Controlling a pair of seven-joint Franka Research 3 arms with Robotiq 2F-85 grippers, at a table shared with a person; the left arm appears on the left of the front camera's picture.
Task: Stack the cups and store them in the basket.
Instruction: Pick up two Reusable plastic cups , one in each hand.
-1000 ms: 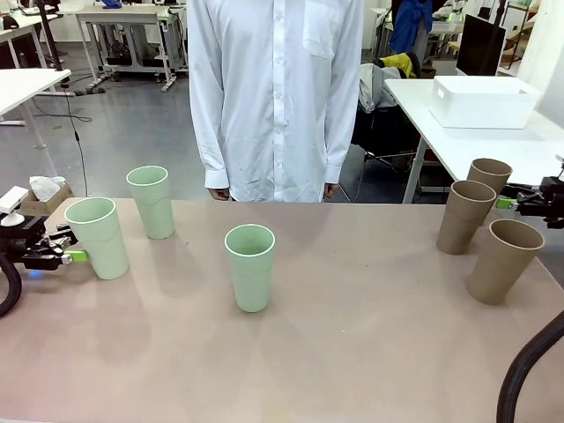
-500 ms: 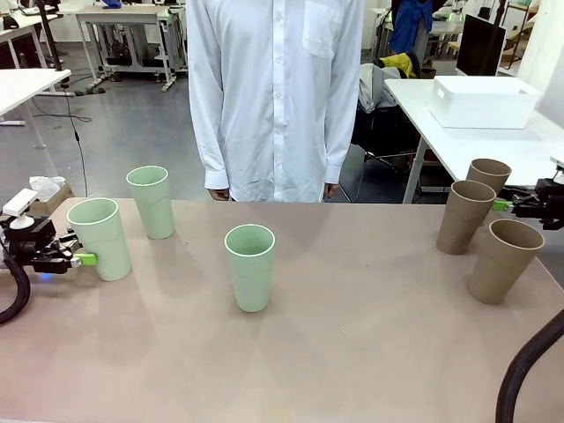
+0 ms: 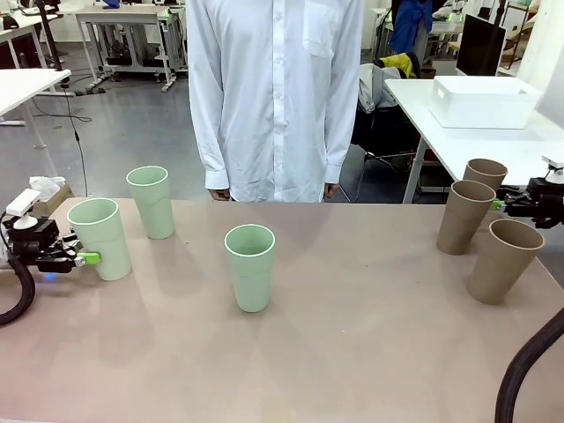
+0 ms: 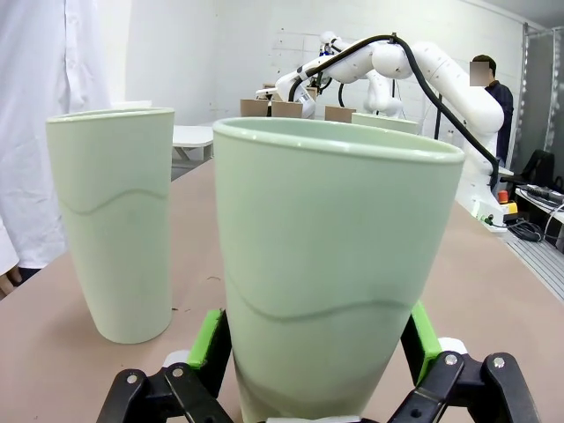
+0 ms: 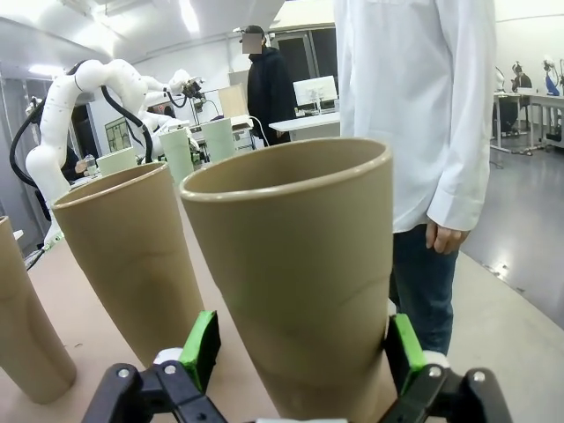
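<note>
Three pale green cups stand on the left half of the table. My left gripper (image 3: 85,258) is shut on the green cup (image 3: 100,238) nearest the left edge. In the left wrist view that cup (image 4: 335,256) sits between the green pads (image 4: 209,339), with a second green cup (image 4: 115,220) beside it. A third green cup (image 3: 249,267) stands mid-table. At the right, my right gripper (image 3: 502,204) is shut on the far brown cup (image 3: 484,176), close up as cup (image 5: 300,256). Two more brown cups (image 3: 464,216) (image 3: 505,260) stand next to it. The white basket (image 3: 483,101) rests on another table behind.
A person in a white shirt (image 3: 273,97) stands at the far edge, hands hanging down. The second green cup (image 3: 152,201) is just behind my left gripper's cup. A cardboard box (image 3: 40,198) sits off the table's left corner.
My left gripper slid right and its pads came up against the green cup. My right gripper and the far brown cup shifted slightly left.
</note>
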